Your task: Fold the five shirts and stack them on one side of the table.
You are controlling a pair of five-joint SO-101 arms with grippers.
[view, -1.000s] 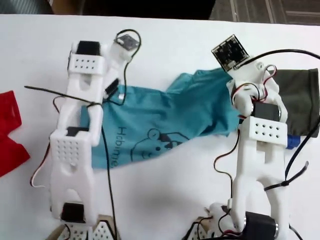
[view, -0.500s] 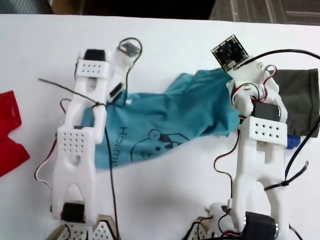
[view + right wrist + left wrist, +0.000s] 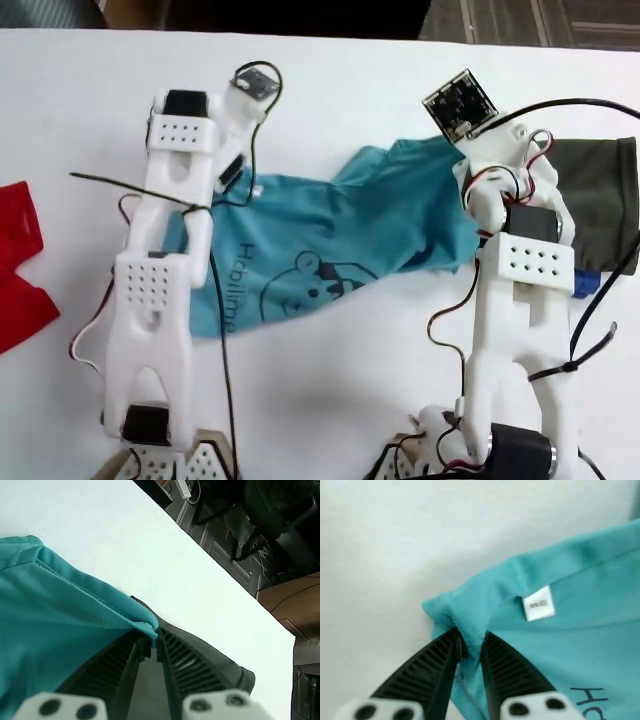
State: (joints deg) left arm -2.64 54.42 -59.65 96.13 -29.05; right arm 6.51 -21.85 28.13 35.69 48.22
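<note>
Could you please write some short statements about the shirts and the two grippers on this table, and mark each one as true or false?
1. The left gripper is shut on a bunched edge of the teal fabric shirt with a dark print. True.
2. The right gripper hangs open over bare table. False: it is shut on the teal shirt's hem.
3. A red cloth garment lies on the white table on the left arm's side. True.
4. The dark grey cloth garment lies beside the left arm. False: it lies beside the right arm.
</note>
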